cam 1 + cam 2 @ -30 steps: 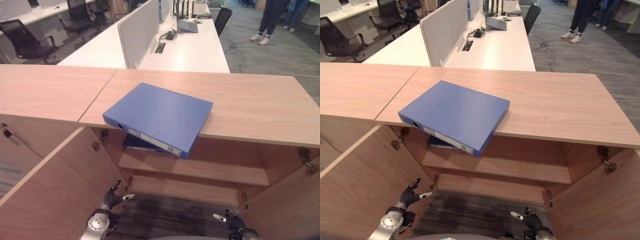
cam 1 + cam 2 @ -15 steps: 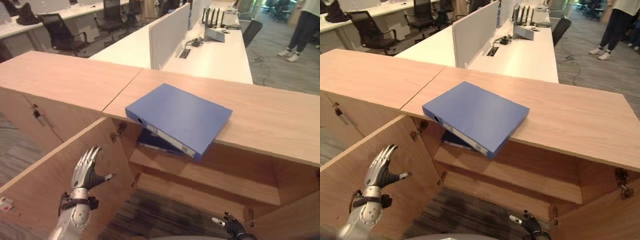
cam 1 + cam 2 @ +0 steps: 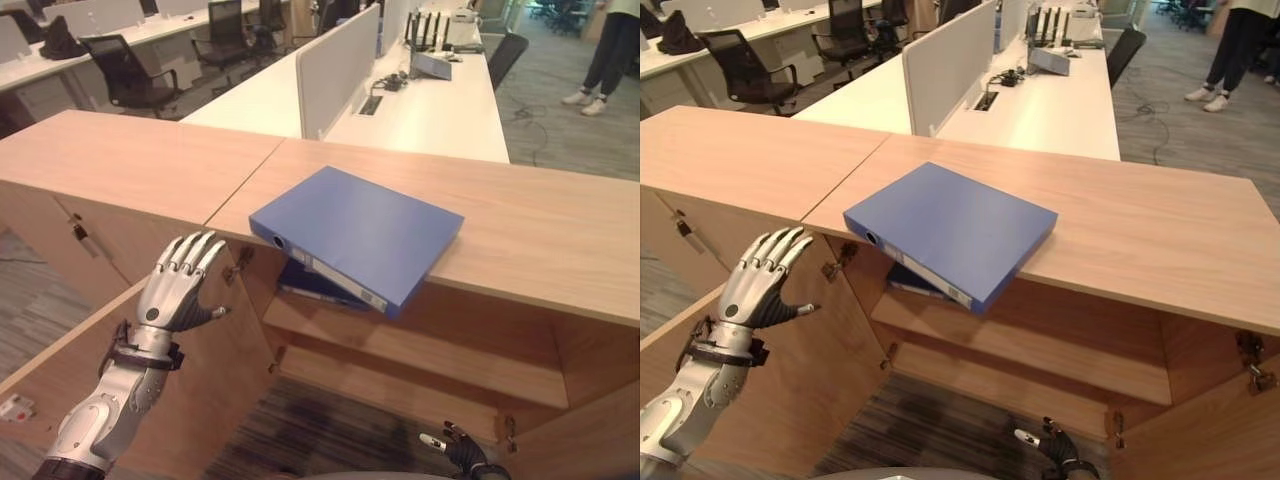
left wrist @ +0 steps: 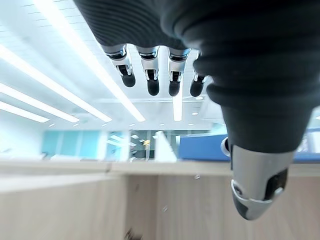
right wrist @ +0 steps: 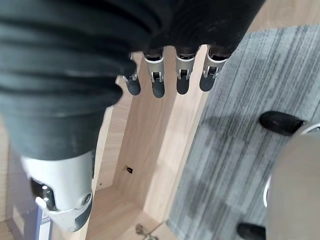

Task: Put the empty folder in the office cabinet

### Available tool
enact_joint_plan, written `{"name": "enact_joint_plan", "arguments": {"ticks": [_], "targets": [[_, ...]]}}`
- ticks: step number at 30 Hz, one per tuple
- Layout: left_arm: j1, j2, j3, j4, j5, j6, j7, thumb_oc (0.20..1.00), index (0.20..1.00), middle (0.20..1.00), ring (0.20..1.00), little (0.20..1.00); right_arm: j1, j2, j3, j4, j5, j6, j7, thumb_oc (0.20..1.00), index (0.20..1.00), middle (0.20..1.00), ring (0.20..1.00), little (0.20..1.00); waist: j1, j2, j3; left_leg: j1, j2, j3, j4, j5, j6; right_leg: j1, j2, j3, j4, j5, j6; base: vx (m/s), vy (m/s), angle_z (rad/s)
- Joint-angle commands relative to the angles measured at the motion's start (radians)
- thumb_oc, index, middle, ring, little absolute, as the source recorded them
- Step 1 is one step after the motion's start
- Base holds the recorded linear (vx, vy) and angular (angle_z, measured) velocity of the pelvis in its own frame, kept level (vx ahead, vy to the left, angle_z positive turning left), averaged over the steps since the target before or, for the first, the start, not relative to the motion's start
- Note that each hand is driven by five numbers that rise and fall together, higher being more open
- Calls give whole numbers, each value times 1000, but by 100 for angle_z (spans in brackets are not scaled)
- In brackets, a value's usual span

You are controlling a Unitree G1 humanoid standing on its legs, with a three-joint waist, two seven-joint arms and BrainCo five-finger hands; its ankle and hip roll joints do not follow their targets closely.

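Raised higher, left hand (image 3: pixel 172 296) spreads empty fingers (image 3: pixel 196 252) beside, not touching, blue folder (image 3: pixel 358 232) overhanging cabinet top (image 3: pixel 520 225)

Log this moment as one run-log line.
left hand: open, raised beside open cabinet door | right hand: open, low | blue folder: flat on cabinet top, overhanging front edge, untouched

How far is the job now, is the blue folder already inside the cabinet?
Done: both cabinet doors stand open, so the shelf is reachable. In hand: nothing yet; the left hand is raised with straight fingers beside the open left door, apart from the blue folder. The right hand is low. Left: grasp the folder, which lies on the cabinet top overhanging its edge, and shelve it.
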Motion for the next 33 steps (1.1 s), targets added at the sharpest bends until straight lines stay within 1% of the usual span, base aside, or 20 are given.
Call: {"name": "enact_joint_plan", "arguments": {"ticks": [1,2,6,7,9,10,13,17,18,19,20,22,23,25,26,30,31,33], "targets": [[-140,52,-26,-25,21,-17,11,1000,1000,1000,1000,1000,-84,-26,-4,-26,24,-43,-7,1000,1000,1000,1000,1000,-24,16,30,4,36,-50,24,-31,-40,37,35,-8,21,-96,10,11,16,-4],[-160,60,-40,-32,22,-21,6,1000,1000,1000,1000,1000,-76,-27,-10,-30,32,-47,-9,1000,1000,1000,1000,1000,-39,24,27,10,36,-43,24,-31,-41,37,35,-3,20,-98,11,0,0,0],[-194,63,-67,-26,20,-24,1,1000,1000,1000,1000,1000,-71,-30,-19,-26,39,-48,-12,1000,1000,1000,1000,1000,-46,29,25,16,36,-35,23,-33,-41,38,37,3,20,-99,11,8,4,-4],[-227,69,-93,-22,23,-27,-16,1000,1000,1000,1000,1000,-62,-27,-32,-23,56,-50,-13,1000,1000,1000,1000,1000,-66,35,18,25,36,-25,21,-35,-42,39,37,11,19,-101,12,26,13,-13],[-239,62,-105,-15,18,-27,-19,1000,1000,1000,1000,1000,-58,-27,-35,-24,63,-51,-14,1000,1000,1000,1000,1000,-71,37,18,28,36,-21,20,-36,-42,40,36,15,18,-101,11,14,13,-11],[-261,55,-127,-2,14,-29,-27,1000,1000,1000,1000,1000,-56,-27,-41,-15,76,-51,-17,1000,1000,1000,1000,1000,-83,39,16,31,36,-15,19,-37,-42,40,35,20,18,-101,12,2,10,-12],[-284,45,-151,22,10,-29,-32,1000,1000,1000,1000,1000,-53,-29,-47,-13,81,-51,-19,1000,1000,1000,1000,1000,-89,40,16,36,35,-6,18,-39,-43,37,35,26,17,-100,13,3,8,-12],[-316,30,-186,53,7,-28,-48,1000,1000,1000,1000,1000,-45,-28,-68,1,107,-49,-25,1000,1000,1000,1000,1000,-107,38,13,46,34,10,15,-45,-41,35,35,38,14,-96,15,10,3,-13],[-319,29,-188,55,6,-28,-48,1000,1000,1000,1000,1000,-45,-28,-68,1,107,-49,-25,1000,1000,1000,1000,1000,-106,38,13,46,34,10,15,-45,-41,35,35,38,14,-96,15,-44,9,-7],[-326,27,-193,60,6,-27,-50,1000,1000,1000,1000,1000,-44,-27,-70,1,111,-49,-25,1000,1000,1000,1000,1000,-108,37,15,41,33,14,15,-33,-39,28,33,40,16,-84,15,-8,9,-3],[-330,24,-197,64,5,-26,-52,1000,1000,1000,1000,1000,-43,-26,-70,4,112,-49,-25,1000,1000,1000,1000,1000,-111,36,11,46,34,15,15,-44,-41,31,33,43,14,-93,16,-7,11,-5],[-349,14,-213,72,3,-26,-57,1000,1000,1000,1000,1000,-42,-24,-70,17,114,-46,-26,1000,1000,1000,1000,1000,-117,33,10,48,34,19,14,-47,-40,30,32,49,14,-93,17,0,3,-6],[-355,11,-218,77,2,-26,-60,1000,1000,1000,1000,1000,-42,-23,-71,18,115,-46,-25,1000,1000,1000,1000,1000,-118,32,12,43,32,22,13,-35,-39,24,31,49,14,-81,16,-36,3,-7],[-369,0,-232,90,-6,-24,-67,1000,1000,1000,1000,1000,-38,-20,-73,20,120,-44,-25,1000,1000,1000,1000,1000,-123,29,9,48,32,25,13,-47,-40,26,32,54,13,-90,18,1,4,-10],[-378,-5,-240,98,-8,-23,-67,1000,1000,1000,1000,1000,-37,-19,-74,21,122,-43,-25,1000,1000,1000,1000,1000,-125,28,12,45,31,28,12,-37,-38,21,31,55,15,-80,16,-6,9,-12],[-399,-24,-267,121,-11,-21,-77,1000,1000,1000,1000,1000,-37,-16,-76,27,129,-38,-24,1000,1000,1000,1000,1000,-130,24,12,46,32,36,12,-39,-37,16,30,61,14,-77,17,-4,1,-7],[-400,-24,-270,124,-9,-20,-80,1000,1000,1000,1000,1000,-36,-15,-78,28,129,-37,-24,1000,1000,1000,1000,1000,-132,23,10,51,32,37,12,-51,-39,20,31,63,13,-86,19,7,3,-4],[-404,-29,-281,132,-9,-20,-88,1000,1000,1000,1000,1000,-36,-15,-82,35,130,-34,-27,1000,1000,1000,1000,1000,-134,20,13,49,31,42,12,-42,-37,15,30,63,15,-75,17,-13,4,-3]]}}
